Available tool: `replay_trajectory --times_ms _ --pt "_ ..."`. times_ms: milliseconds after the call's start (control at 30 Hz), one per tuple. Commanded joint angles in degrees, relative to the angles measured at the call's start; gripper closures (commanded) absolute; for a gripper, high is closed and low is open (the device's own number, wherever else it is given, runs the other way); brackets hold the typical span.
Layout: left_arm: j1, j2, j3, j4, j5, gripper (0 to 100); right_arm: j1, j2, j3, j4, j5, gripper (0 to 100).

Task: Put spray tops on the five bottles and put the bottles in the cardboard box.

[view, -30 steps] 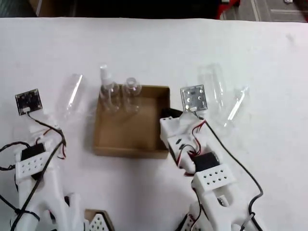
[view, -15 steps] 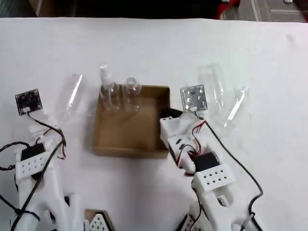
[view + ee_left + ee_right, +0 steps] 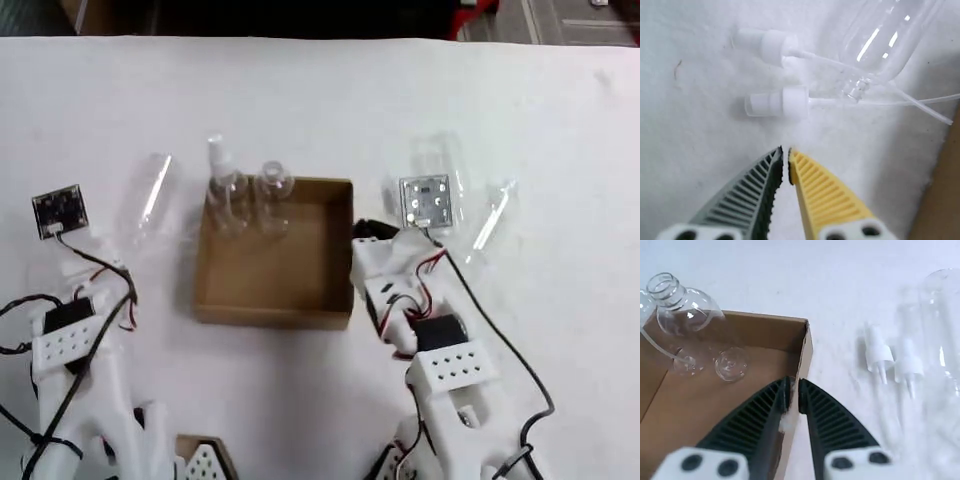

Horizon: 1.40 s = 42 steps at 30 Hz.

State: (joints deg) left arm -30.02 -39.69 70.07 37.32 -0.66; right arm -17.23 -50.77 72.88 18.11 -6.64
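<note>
The cardboard box (image 3: 340, 250) lies in the middle of the table. Two clear bottles stand at its far wall, one with a white spray top (image 3: 222, 188), one with an open neck (image 3: 272, 192). My left gripper (image 3: 786, 156) is shut and holds nothing, just short of two loose spray tops (image 3: 776, 102) that lie beside a lying bottle (image 3: 885, 40). Over the box's right wall (image 3: 804, 357) my right gripper (image 3: 792, 386) is shut. Two more spray tops (image 3: 877, 352) and a lying bottle (image 3: 945, 325) rest on the cloth beyond it.
White cloth covers the table (image 3: 320, 90). A bottle (image 3: 150, 195) lies left of the box, and two bottles (image 3: 445, 170) lie right of it. The table's far edge meets a dark floor.
My right arm has shifted to the right, off the box's near right corner. The box, the bottles and the left arm have stayed put.
</note>
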Motion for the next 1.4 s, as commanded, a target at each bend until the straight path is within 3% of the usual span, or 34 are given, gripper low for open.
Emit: replay_trajectory --times_ms 0,267,467,733,967,1233,1367 --pt "0.7 0.0 -1.4 -0.4 -4.8 98 0.7 -0.9 -0.4 -1.5 0.0 97.7" --pt "-1.1 0.4 -26.4 19.5 -5.1 98 0.7 -0.7 -0.4 -2.7 0.1 97.7" --pt "-2.4 4.9 -44.0 28.4 -3.3 98 0.7 -0.7 -0.4 -3.1 0.2 97.7" --pt "-0.5 33.8 -61.2 35.7 14.1 89 0.3 -0.6 -0.3 -3.1 0.2 97.7" --pt "-3.9 52.4 -74.5 41.8 33.5 88 0.1 -0.6 0.0 -3.1 2.8 97.7" --pt "-7.2 65.4 -82.9 42.1 44.6 88 -2.9 -0.6 0.5 -3.2 6.2 97.7" --pt "-6.8 70.1 -86.1 41.8 46.2 88 -2.9 -0.6 0.5 -3.2 6.2 97.7"
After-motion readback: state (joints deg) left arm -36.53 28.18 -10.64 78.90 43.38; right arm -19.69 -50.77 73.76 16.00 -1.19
